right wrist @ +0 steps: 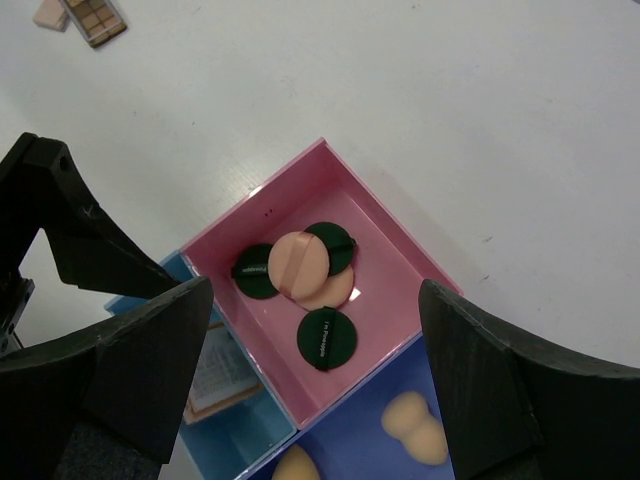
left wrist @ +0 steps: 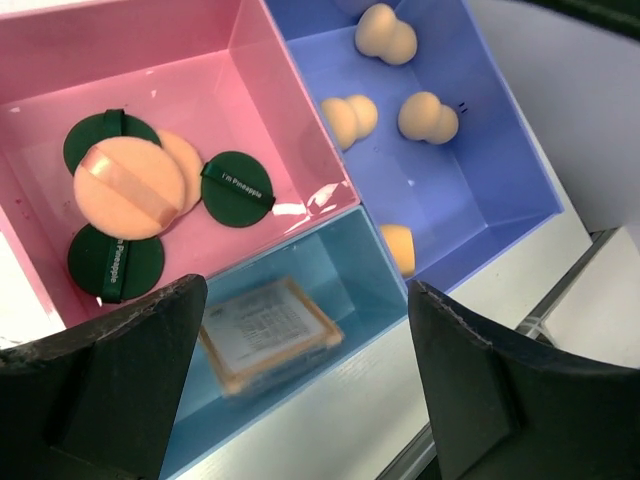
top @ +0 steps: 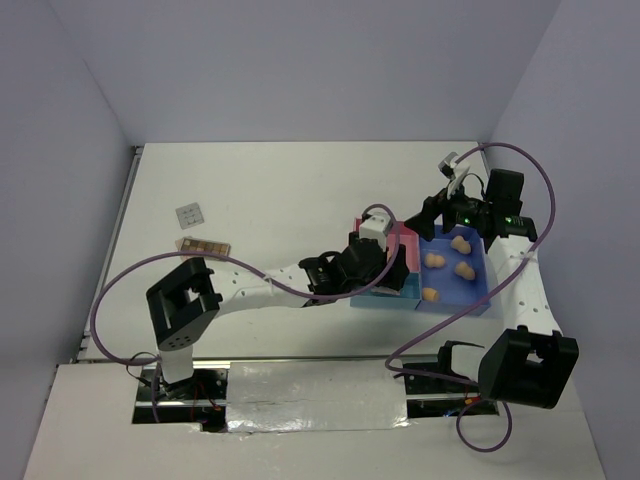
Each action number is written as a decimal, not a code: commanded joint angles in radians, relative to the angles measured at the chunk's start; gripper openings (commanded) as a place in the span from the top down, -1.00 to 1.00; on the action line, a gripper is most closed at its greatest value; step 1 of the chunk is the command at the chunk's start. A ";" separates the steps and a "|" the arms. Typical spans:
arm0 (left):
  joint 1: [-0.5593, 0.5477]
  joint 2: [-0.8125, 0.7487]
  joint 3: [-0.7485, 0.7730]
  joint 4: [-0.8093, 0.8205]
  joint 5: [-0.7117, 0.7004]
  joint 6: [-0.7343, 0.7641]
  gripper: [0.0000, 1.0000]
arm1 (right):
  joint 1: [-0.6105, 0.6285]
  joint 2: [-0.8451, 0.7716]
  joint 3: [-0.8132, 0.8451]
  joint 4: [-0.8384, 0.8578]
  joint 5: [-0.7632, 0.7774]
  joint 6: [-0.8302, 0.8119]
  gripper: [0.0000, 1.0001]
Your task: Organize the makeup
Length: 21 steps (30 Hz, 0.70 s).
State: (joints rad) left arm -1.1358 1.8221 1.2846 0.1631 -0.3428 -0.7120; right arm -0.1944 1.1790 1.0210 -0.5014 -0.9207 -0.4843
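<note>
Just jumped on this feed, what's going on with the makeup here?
Both arms hang over the tray with nothing held: the left gripper and right gripper are open. Green discs and peach pads lie in the pink compartment, four sponges in the purple-blue compartment, one boxed palette in the light blue compartment. A long palette and a small square palette lie unsorted on the table.
</note>
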 commanded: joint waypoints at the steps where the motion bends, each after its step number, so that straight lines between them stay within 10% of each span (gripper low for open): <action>1: -0.004 -0.014 0.012 0.018 0.001 -0.010 -0.89 | -0.007 -0.028 0.007 0.000 -0.021 -0.005 -0.82; 6: -0.002 -0.075 -0.005 0.007 -0.038 0.005 -0.69 | -0.008 -0.030 0.007 -0.003 -0.023 -0.008 -0.82; 12: 0.096 -0.301 -0.186 -0.030 -0.059 -0.044 1.00 | -0.008 -0.009 0.017 -0.041 -0.073 -0.056 -0.81; 17: 0.244 -0.547 -0.400 -0.123 -0.071 -0.122 0.92 | 0.009 0.044 0.053 -0.158 -0.152 -0.163 -0.66; 21: 0.396 -0.709 -0.528 -0.292 -0.090 -0.219 -0.07 | 0.045 0.059 0.048 -0.186 -0.144 -0.198 -0.43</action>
State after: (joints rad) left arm -0.8162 1.2018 0.8249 0.0032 -0.4053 -0.8322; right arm -0.1799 1.2293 1.0298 -0.6304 -1.0260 -0.6220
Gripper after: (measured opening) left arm 0.434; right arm 0.733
